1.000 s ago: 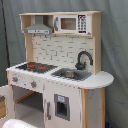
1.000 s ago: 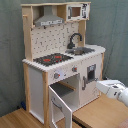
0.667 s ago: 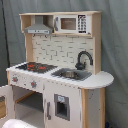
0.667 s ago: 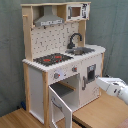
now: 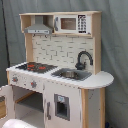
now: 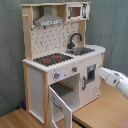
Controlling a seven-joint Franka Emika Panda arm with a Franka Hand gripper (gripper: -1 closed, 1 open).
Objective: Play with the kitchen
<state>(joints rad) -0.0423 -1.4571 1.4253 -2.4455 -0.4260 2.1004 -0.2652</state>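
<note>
The toy kitchen point(image 5: 60, 75) of white and pale wood stands upright in both exterior views. On its counter sit a black stovetop point(image 5: 37, 66) with red rings, a grey sink point(image 5: 73, 74) and a black faucet point(image 5: 84, 59). Above are the hood point(image 5: 39, 28) and the small microwave point(image 5: 73, 23). The oven door point(image 6: 60, 103) hangs open, swung out to the front. In the second exterior view my white arm point(image 6: 116, 81) reaches in from the right. Its gripper end point(image 6: 102, 74) sits close to the lower cabinet door point(image 6: 91, 75) under the sink.
The kitchen point(image 6: 60, 60) rests on a wooden table point(image 6: 102, 112), in front of a grey curtain point(image 6: 115, 25). A pale rounded shape point(image 5: 20, 123) shows at the bottom left of the first exterior view. The open oven door point(image 5: 6, 102) juts out at that side.
In the second exterior view my arm has risen and moved a little right. The kitchen itself has not changed.
</note>
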